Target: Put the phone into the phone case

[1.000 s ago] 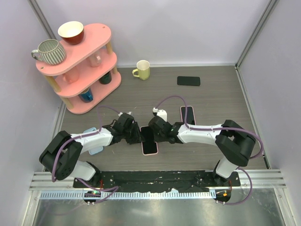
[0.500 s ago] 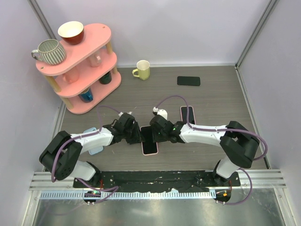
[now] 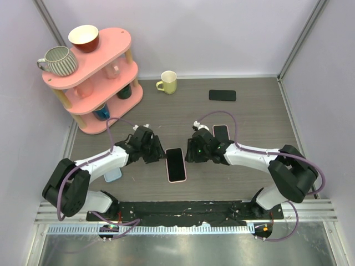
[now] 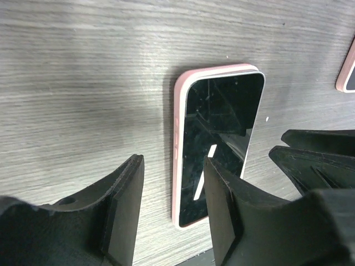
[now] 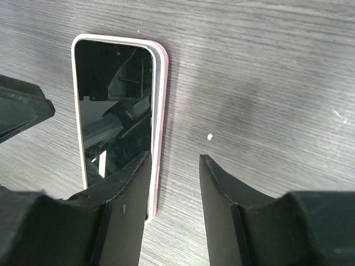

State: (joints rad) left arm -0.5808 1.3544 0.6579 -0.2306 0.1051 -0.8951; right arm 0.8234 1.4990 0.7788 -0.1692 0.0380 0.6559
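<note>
The black phone [image 3: 176, 164] lies flat on the table inside a pink phone case, screen up. It also shows in the left wrist view [image 4: 217, 144] and in the right wrist view [image 5: 116, 111]. My left gripper [image 3: 157, 154] is open and empty just left of it, jaws astride its left edge [image 4: 175, 208]. My right gripper [image 3: 192, 153] is open and empty just right of it, one finger [image 5: 125, 205] over the case's right edge. Neither gripper holds anything.
A second pink-cased phone [image 3: 221, 132] lies behind my right arm. A bare black phone [image 3: 222, 95] lies at the back. A blue case [image 3: 113, 175] lies under my left arm. A yellow mug [image 3: 167, 82] and a pink shelf [image 3: 105, 111] of cups stand back left.
Both grippers have drawn back from the cased phone, the left one to the left and the right one to the right. The phone has stayed in place and now shows fully.
</note>
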